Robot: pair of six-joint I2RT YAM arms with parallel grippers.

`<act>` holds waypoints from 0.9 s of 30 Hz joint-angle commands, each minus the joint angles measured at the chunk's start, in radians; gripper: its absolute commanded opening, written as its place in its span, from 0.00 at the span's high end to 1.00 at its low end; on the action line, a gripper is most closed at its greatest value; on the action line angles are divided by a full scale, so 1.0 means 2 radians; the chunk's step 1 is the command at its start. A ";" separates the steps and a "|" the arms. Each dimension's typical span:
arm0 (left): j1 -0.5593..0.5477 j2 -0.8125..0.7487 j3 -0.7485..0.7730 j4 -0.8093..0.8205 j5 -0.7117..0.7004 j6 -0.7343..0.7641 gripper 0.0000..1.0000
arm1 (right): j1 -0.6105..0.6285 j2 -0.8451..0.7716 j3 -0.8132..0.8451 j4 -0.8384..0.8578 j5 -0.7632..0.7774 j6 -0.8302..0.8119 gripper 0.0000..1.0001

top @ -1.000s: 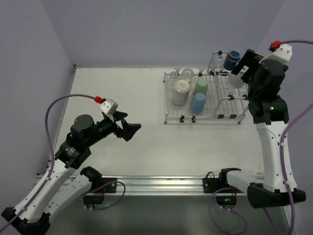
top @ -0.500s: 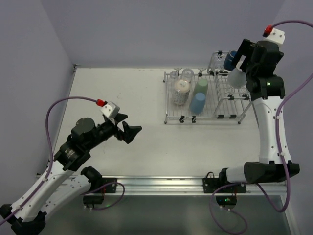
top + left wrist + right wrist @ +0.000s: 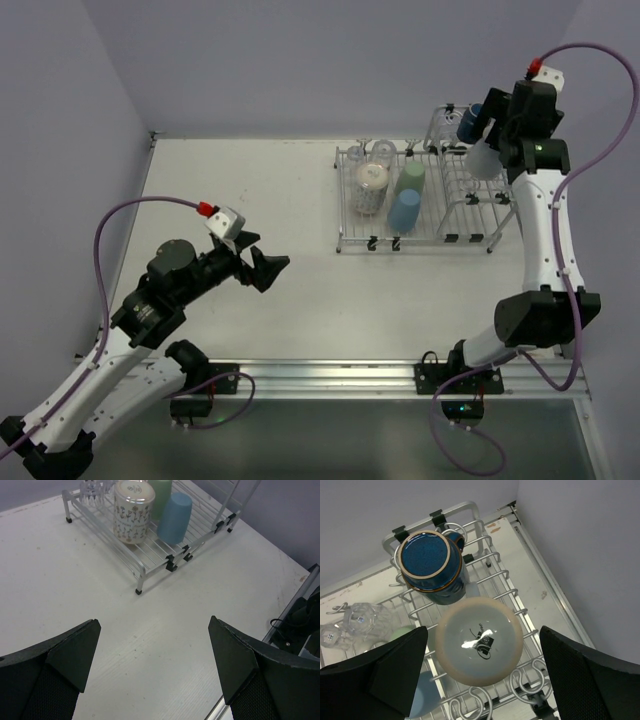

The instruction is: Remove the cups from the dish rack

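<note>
Silver wire dish rack (image 3: 345,238) sits at the far right of the white table (image 3: 250,190). On its flat grid tray lie a pale green tumbler (image 3: 409,180), a light blue tumbler (image 3: 403,210), a cream flower-patterned cup (image 3: 132,510) and clear glasses (image 3: 383,152). In the taller section a dark navy mug (image 3: 432,565) and a whitish mug (image 3: 479,647) stand bottom-up, side by side. The right gripper (image 3: 484,630) hovers over the whitish mug, fingers spread wide on either side, holding nothing. The left gripper (image 3: 268,260) hangs over bare table, well apart from the rack, jaws spread and empty.
</note>
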 commanded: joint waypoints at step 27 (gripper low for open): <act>-0.002 -0.002 0.001 0.004 -0.016 0.013 0.00 | -0.001 -0.014 -0.010 0.037 0.020 -0.005 0.56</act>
